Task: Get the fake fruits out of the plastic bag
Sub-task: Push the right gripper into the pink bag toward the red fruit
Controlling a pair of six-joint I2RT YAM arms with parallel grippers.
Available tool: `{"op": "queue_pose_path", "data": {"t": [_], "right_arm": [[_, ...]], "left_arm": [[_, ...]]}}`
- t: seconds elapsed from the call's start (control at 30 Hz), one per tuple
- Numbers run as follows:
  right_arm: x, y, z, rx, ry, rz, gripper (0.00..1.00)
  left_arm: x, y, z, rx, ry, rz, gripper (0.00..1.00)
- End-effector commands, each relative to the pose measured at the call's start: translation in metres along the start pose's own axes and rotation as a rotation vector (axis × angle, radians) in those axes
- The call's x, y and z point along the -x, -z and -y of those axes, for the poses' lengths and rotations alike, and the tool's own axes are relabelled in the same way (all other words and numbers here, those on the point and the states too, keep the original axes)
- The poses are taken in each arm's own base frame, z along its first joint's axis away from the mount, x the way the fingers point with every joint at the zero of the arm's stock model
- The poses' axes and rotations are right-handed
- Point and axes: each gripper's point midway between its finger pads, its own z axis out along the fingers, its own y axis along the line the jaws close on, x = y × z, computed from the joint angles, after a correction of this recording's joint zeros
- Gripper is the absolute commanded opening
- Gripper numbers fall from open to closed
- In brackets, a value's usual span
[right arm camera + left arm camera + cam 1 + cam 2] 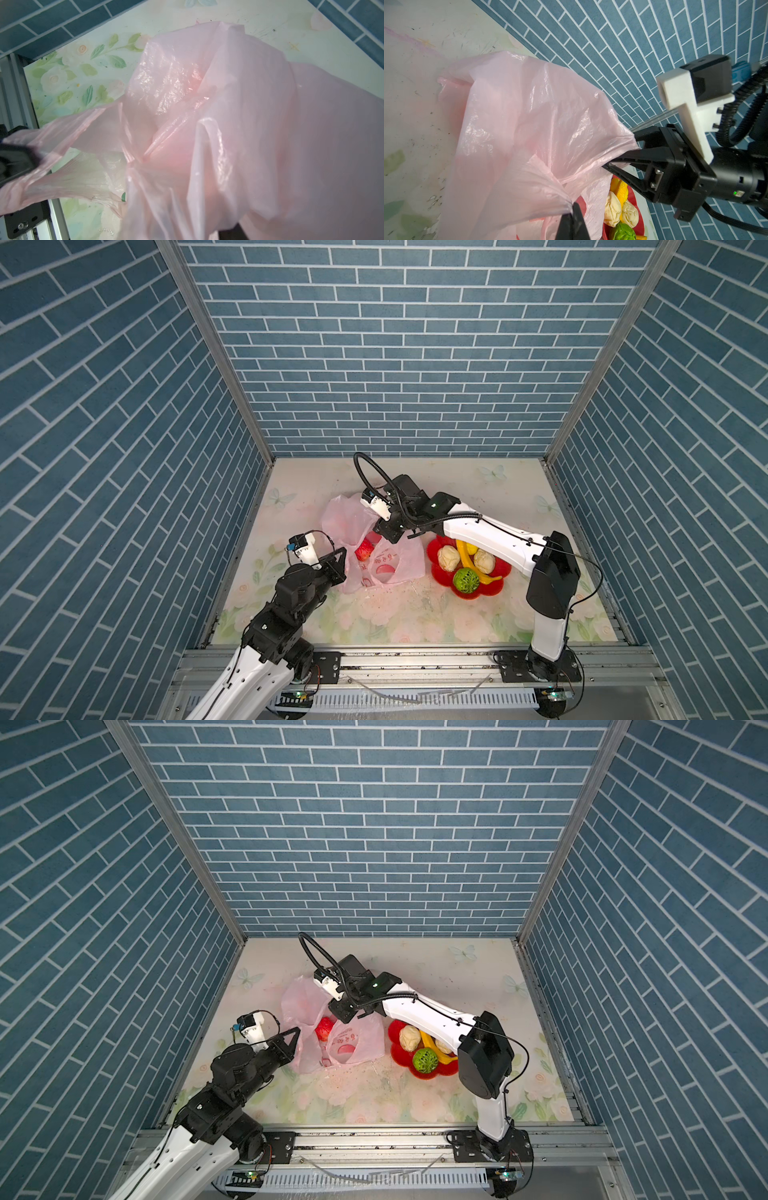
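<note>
The pale-pink plastic bag lies crumpled at centre left, its mouth held up. A red apple-like fruit shows inside the mouth. My left gripper is shut on a bunched bag handle. My right gripper is at the bag's far rim, its jaws apart with film draped between them. In the right wrist view the film hides it, apart from one dark finger. Two cream lumpy fruits, a banana and a green ball lie outside the bag.
Those fruits sit in a red flower-shaped dish just right of the bag, partly under my right forearm. Blue brick walls close in the floral table on three sides. A metal rail runs along the front edge.
</note>
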Motion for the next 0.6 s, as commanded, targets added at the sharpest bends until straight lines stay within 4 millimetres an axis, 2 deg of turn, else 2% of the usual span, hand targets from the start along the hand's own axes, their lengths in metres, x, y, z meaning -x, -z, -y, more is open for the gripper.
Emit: {"op": "queue_pose_path", "data": {"t": [0.0, 0.13, 0.33, 0.47, 0.57], "right_arm": [[-0.002, 0.022, 0.006, -0.042, 0.006, 0.006, 0.44], [-0.002, 0.041, 0.0, -0.039, -0.023, 0.021, 0.52], [-0.012, 0.065, -0.001, -0.138, -0.073, 0.006, 0.54], [-0.009, 0.069, -0.015, -0.114, -0.149, 0.07, 0.48], [-0.004, 0.059, -0.03, -0.07, -0.195, 0.103, 0.38]], "left_arm": [[0.001, 0.007, 0.0, 0.012, -0.019, -0.012, 0.0], [-0.001, 0.009, -0.003, 0.022, -0.025, -0.019, 0.0], [0.0, 0.01, -0.003, 0.023, -0.02, -0.012, 0.0], [0.002, 0.01, -0.001, 0.02, -0.02, -0.012, 0.0], [0.004, 0.011, 0.001, 0.018, -0.02, -0.007, 0.0]]}}
